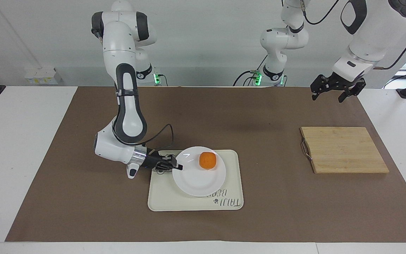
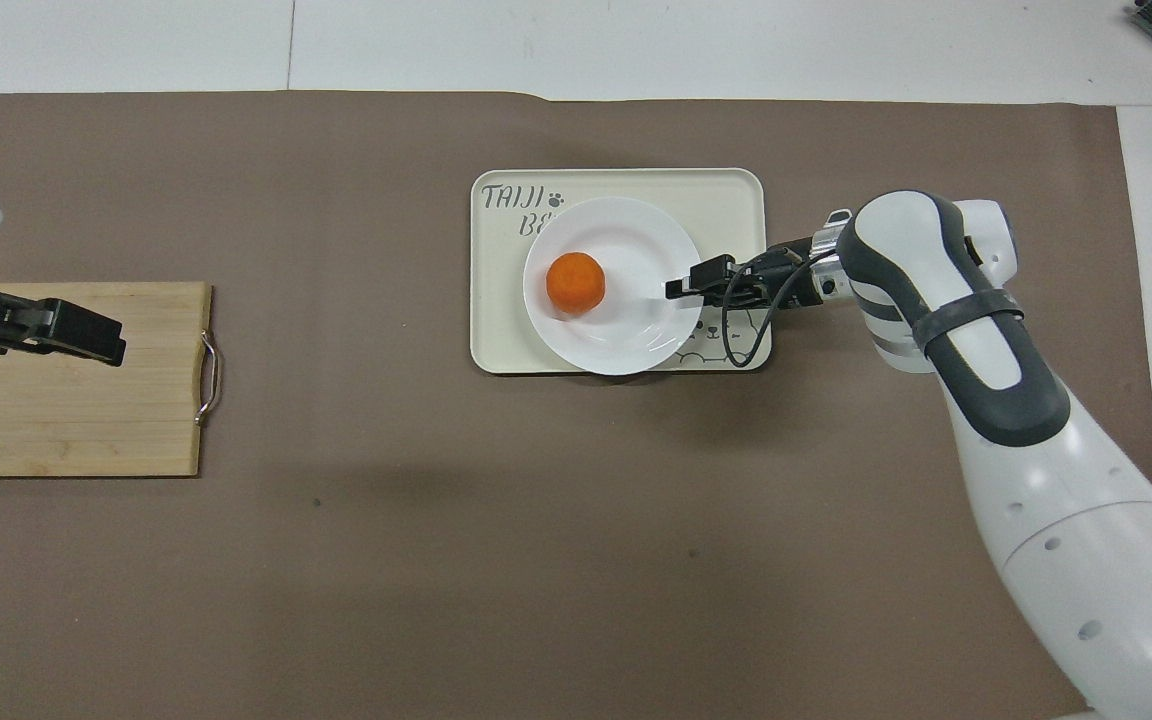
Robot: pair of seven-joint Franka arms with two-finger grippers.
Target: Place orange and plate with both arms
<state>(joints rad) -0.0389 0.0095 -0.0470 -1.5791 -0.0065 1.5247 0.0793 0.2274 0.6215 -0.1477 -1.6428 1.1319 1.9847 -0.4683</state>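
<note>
The white plate (image 1: 199, 181) is over the cream tray (image 1: 233, 165), with the orange (image 1: 208, 160) on it, on the part of the well nearer the wooden board. My right gripper (image 1: 179, 167) is opening at the plate's rim at the right arm's end. In the overhead view the right gripper (image 2: 674, 290) is letting go of the plate (image 2: 626, 335), and the orange (image 2: 575, 283) sits off-centre on it, over the tray (image 2: 736, 195). My left gripper (image 1: 327, 98) is open and empty, waiting in the air over the wooden board; it also shows in the overhead view (image 2: 101, 340).
A wooden cutting board (image 1: 344, 150) with a metal handle lies toward the left arm's end of the table, also in the overhead view (image 2: 66, 430). A brown mat (image 1: 224, 113) covers the table. A black cable loops beside the right wrist.
</note>
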